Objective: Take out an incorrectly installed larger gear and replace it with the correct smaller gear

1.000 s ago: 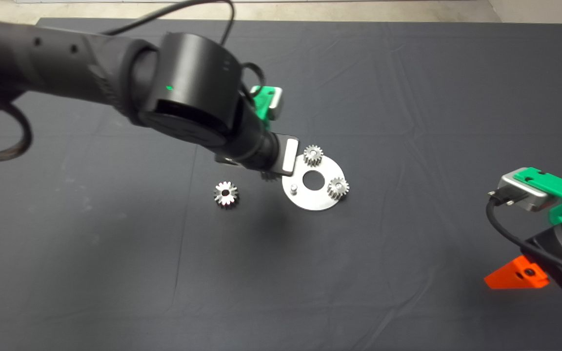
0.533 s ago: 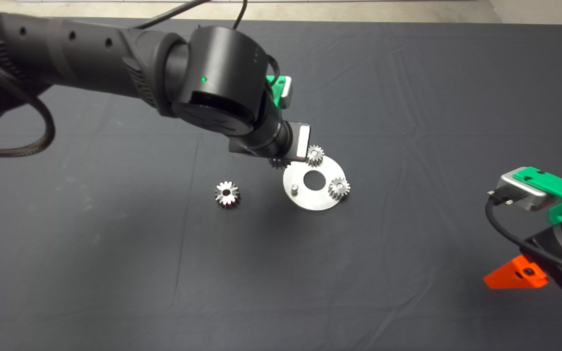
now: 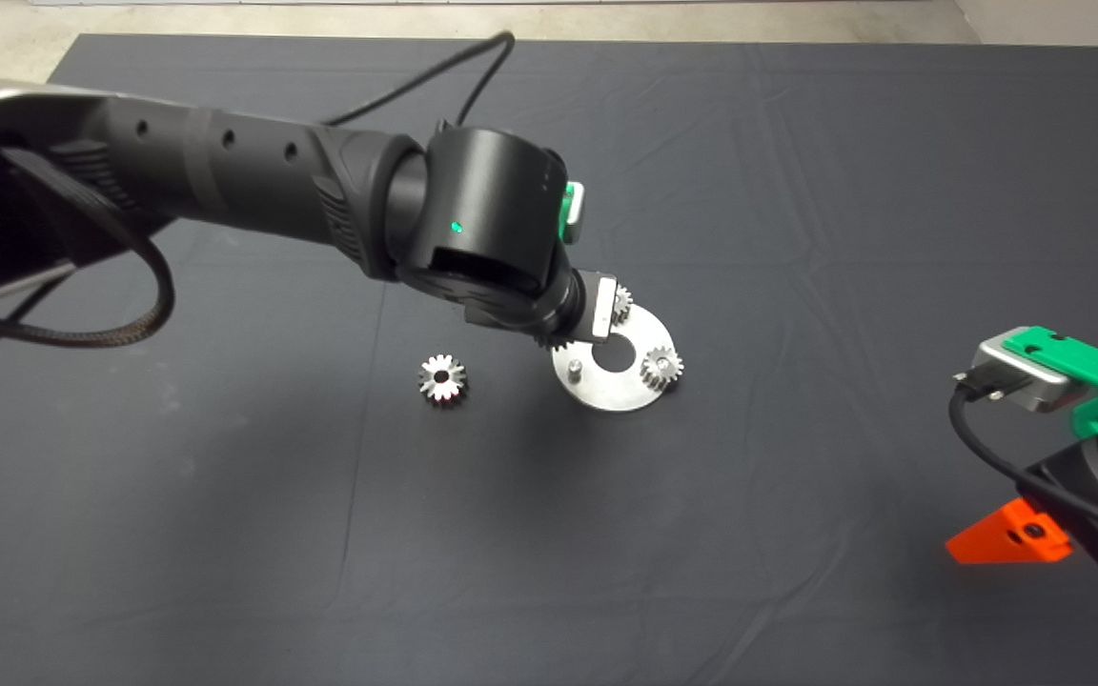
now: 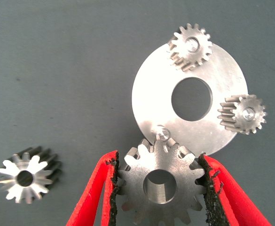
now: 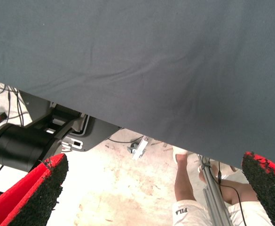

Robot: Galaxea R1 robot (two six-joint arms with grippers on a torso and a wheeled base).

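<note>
The smaller gear (image 4: 160,186) sits between the black pads of my left gripper (image 4: 159,160), which is shut on it. The gear hangs just beside the bare pin (image 4: 161,132) of the round silver plate (image 4: 146,103), its teeth overlapping the plate's edge. Two other small gears (image 4: 190,41) (image 4: 243,114) sit on the plate's other pins. The larger gear (image 3: 441,379), star-toothed, lies on the mat left of the plate (image 3: 630,389). In the head view my left wrist (image 3: 492,229) hides the fingers. My right gripper (image 3: 1006,543) waits open at the lower right edge.
Dark mat (image 3: 797,191) all around the plate. The right wrist view looks past the mat's edge to the floor, with a black machine base (image 5: 24,146), cables and a person's leg (image 5: 184,181).
My left arm has moved right and lower over the plate, carrying the small gear closer to the bare pin and covering more of the far small gear. The right arm has not moved.
</note>
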